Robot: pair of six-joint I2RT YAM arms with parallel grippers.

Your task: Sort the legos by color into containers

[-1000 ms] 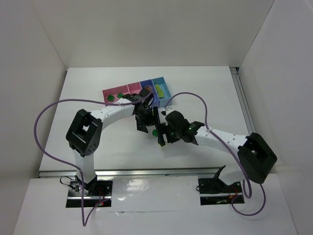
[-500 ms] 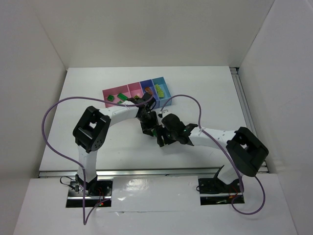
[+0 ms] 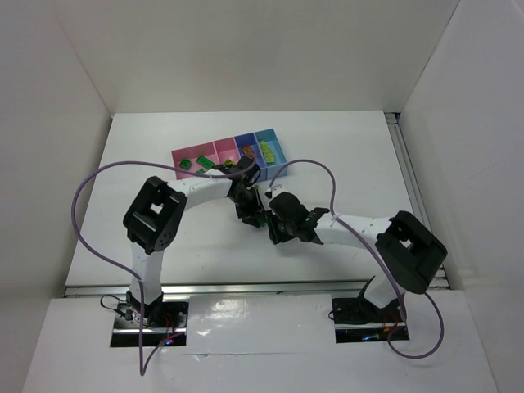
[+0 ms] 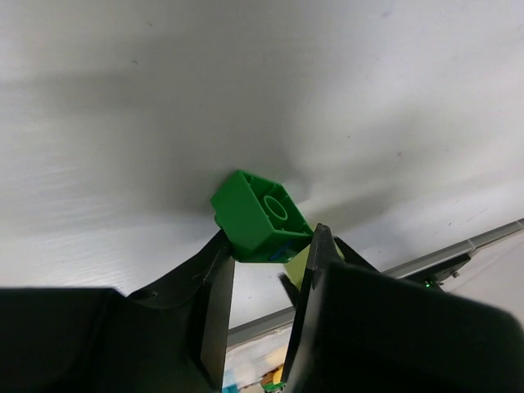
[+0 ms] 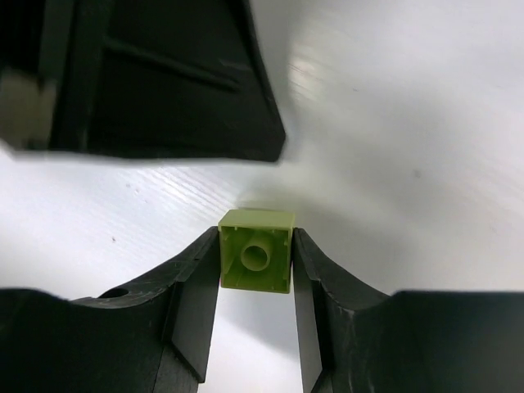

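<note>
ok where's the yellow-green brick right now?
Right wrist view: yellow-green brick is clamped in the right pincer, down at the table; top view puts it mid-table, close beside the left pincer holding a green brick.

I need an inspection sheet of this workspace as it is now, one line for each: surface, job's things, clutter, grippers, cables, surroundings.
Surface: white table.
Job's things: row of four bins at the far side, two pink, one darker blue, one light blue; green bricks in a pink bin, yellow-green bricks in the light blue bin.
Clutter: nothing seen.
Grippers: left gripper shut on a green brick; right gripper shut on a yellow-green brick; both low over the table, close together.
Cables: left purple cable and right purple cable arch above the table.
Surroundings: white walls on three sides; metal rail at the near edge.
</note>
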